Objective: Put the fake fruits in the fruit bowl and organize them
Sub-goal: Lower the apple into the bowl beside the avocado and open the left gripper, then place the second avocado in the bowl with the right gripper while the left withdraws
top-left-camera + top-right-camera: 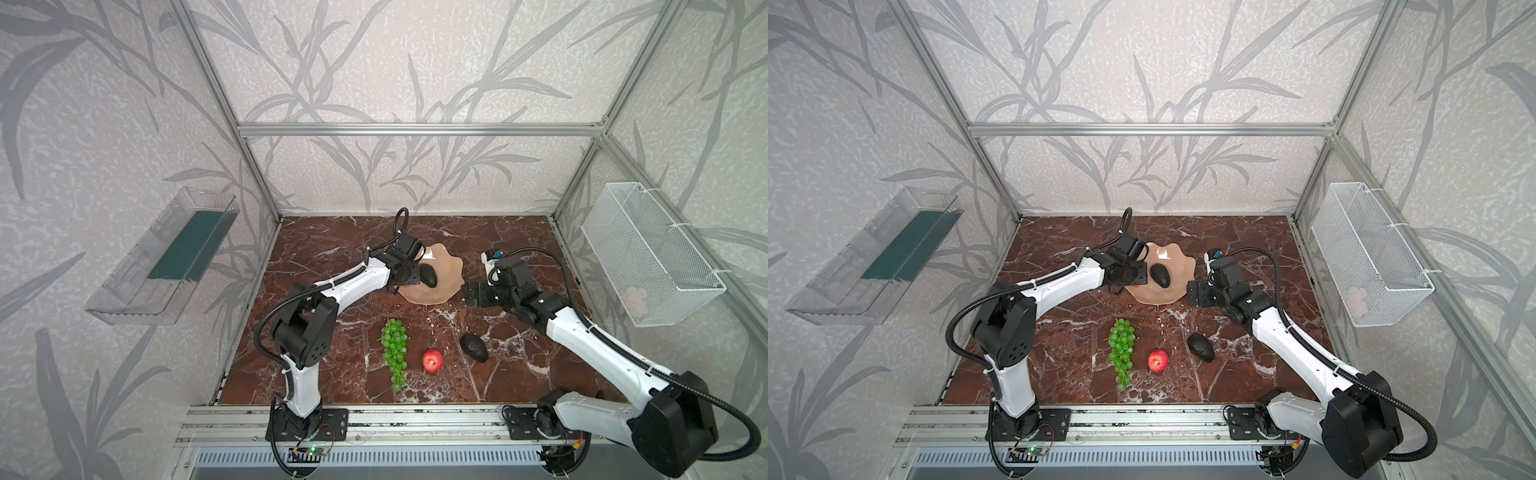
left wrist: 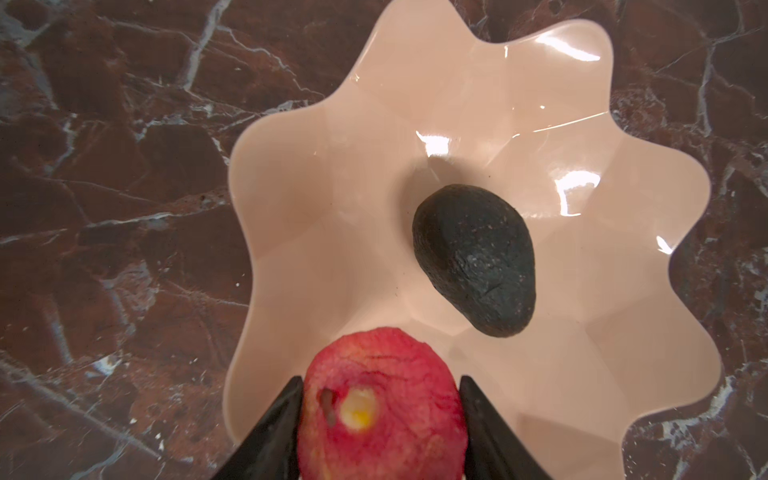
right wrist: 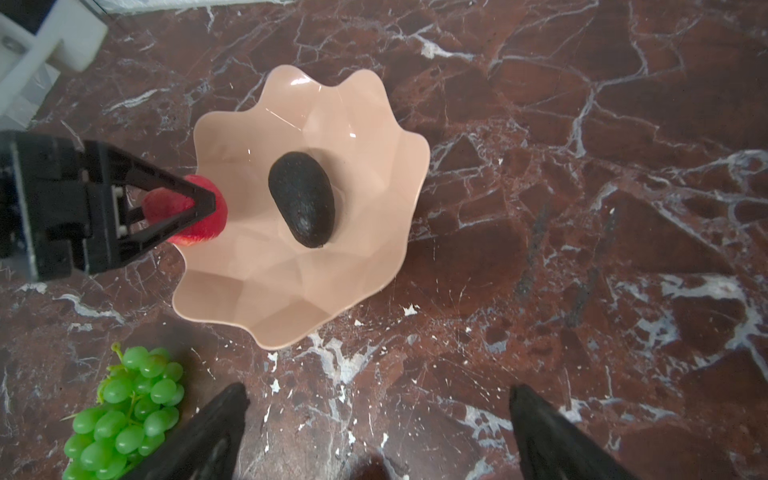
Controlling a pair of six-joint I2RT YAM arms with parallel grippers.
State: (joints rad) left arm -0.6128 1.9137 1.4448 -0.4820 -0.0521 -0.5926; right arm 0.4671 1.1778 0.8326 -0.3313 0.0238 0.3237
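**Item 1: left gripper** (image 2: 381, 380). Clamped on a red apple (image 2: 382, 411), one finger on each flank. The apple's dimpled end faces the wrist camera.

**Item 2: fruit bowl** (image 2: 316, 249). Peach-pink with a scalloped rim, it lies under and ahead of the left fingertips. The held apple hangs over the near inner slope, just inside the rim and short of the well.

**Item 3: avocado** (image 2: 476, 259). It lies in the well, ahead of the held apple and apart from it, with bare bowl floor between them. In the left wrist view its long axis runs away from the fingertips at a slant. Judgement: the release wants a short reach forward, since an apple let go here would likely roll downslope against the avocado.

**Item 4: right gripper** (image 3: 378, 390). Jaws wide apart and empty, it hovers over the marble tabletop (image 3: 582, 208). The bowl is ahead of its fingertips.

**Item 5: fruit outside the bowl.** All three pieces lie back toward the arm bases from both grippers.
- The bunch of green grapes (image 1: 394, 353) is nearer the left arm.
- The second red apple (image 1: 432, 360) lies between the other two.
- The second avocado (image 1: 473, 347) is nearer the right arm.

**View notes.**
- Only the left wrist view shows both fingers on the held apple.
- The right wrist view shows that apple at the rim from outside, plus the grapes.
- Only the top views show the loose apple and the loose avocado, and in them the held apple is almost hidden behind the gripper.
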